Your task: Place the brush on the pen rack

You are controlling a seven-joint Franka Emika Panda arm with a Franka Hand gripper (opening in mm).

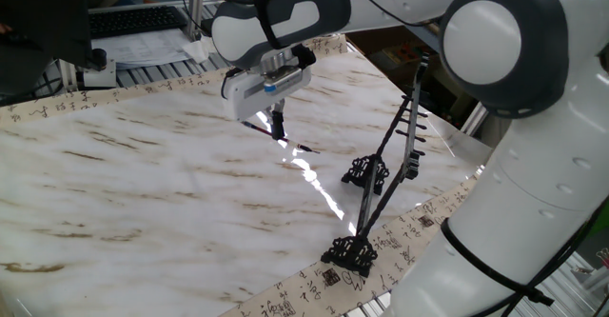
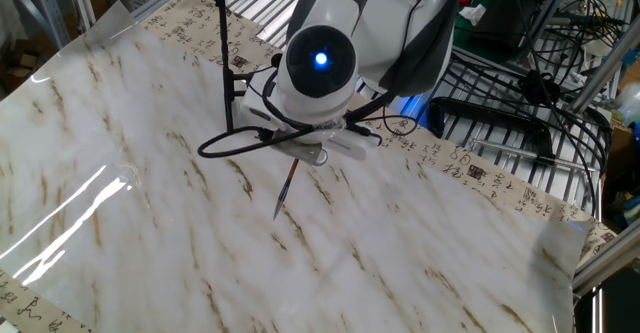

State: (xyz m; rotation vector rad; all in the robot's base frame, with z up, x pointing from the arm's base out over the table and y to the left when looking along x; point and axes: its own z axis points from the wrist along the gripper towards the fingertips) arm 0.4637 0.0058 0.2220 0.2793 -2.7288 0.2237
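Observation:
The brush [image 2: 285,191] is a thin reddish-brown stick with a dark tip, slanting down and to the left from under my hand, well above the marble-patterned table [image 2: 120,233]. In the one fixed view its shaft [image 1: 297,147] sticks out to the right of the fingers. My gripper [image 1: 276,127] is shut on the brush, its dark fingers pointing down. The round wrist hides the fingers in the other fixed view. The pen rack [image 1: 381,165] is a black frame with scrolled feet standing right of the gripper, apart from it. Its bar and post [image 2: 226,43] show behind the hand.
My own white arm [image 1: 533,165] fills the right side of the one fixed view. A keyboard [image 1: 133,20] lies beyond the table's far edge. Wire racks and cables [image 2: 500,123] stand past the table's calligraphy-printed border [image 2: 470,168].

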